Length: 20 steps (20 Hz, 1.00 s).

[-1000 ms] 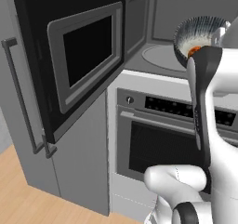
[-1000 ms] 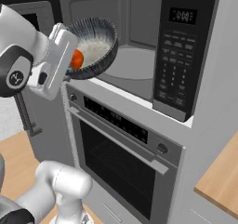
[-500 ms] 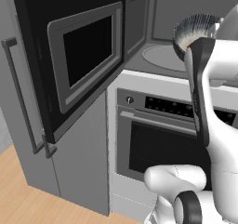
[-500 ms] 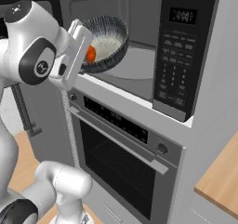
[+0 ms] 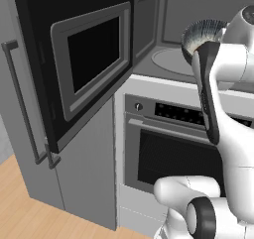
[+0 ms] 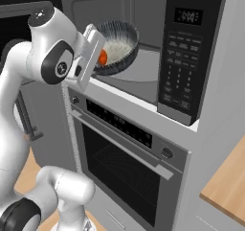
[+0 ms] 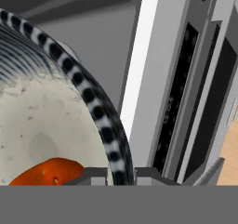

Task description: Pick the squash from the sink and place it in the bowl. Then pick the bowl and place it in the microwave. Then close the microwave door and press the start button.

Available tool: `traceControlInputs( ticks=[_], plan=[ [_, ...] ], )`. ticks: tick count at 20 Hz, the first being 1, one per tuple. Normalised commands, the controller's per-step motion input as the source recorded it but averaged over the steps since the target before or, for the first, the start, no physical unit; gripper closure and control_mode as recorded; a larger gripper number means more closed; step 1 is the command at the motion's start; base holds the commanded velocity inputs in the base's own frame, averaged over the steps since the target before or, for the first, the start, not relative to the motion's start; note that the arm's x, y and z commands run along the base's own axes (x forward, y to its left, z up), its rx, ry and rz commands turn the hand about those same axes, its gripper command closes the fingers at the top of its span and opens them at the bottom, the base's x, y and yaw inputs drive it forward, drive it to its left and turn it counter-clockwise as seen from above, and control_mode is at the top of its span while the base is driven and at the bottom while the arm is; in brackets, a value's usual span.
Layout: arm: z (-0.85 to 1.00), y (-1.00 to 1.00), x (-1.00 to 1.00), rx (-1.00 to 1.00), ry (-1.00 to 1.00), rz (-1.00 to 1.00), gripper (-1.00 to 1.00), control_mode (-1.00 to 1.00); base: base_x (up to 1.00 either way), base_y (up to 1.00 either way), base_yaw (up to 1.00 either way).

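My gripper [image 7: 122,174] is shut on the rim of the bowl [image 7: 100,111], one finger inside it and one outside. The ribbed dark bowl [image 6: 117,45] hangs tilted at the mouth of the open microwave [image 6: 143,76], above the front of the round turntable [image 5: 173,62]. The orange-red squash [image 6: 102,57] lies low inside the bowl, close to my fingers; the hand view shows this squash [image 7: 46,172] on the speckled inside. The microwave door [image 5: 89,59] stands swung wide open to the left. The button panel [image 6: 184,57] is on the microwave's right side. The sink is out of view.
A wall oven [image 5: 173,149] with a control strip sits right under the microwave. A tall grey cabinet with a long handle [image 5: 22,99] stands left, behind the open door. A wooden counter [image 6: 229,182] is at the far right.
The arm has carried the bowl with the squash up and forward, from in front of the oven's edge into the microwave's opening. The grip has stayed the same.
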Motion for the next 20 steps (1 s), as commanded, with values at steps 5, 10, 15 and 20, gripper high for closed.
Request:
traceControlInputs(
  ticks=[5, 10, 15, 20],
  plan=[
    [-0.19, -0.18, 0.29, 0.00, 0.00, 0.00, 1.00, -1.00, 0.00, 0.00, 0.00],
    [-0.08, -0.14, 0.35, 0.00, 0.01, 0.00, 1.00, -1.00, 0.00, 0.00, 0.00],
    [-0.12, -0.09, 0.36, 0.00, 0.02, 0.00, 1.00, -1.00, 0.00, 0.00, 0.00],
    [-0.11, -0.12, 0.35, 0.00, 0.07, 0.00, 1.00, -1.00, 0.00, 0.00, 0.00]
  ],
)
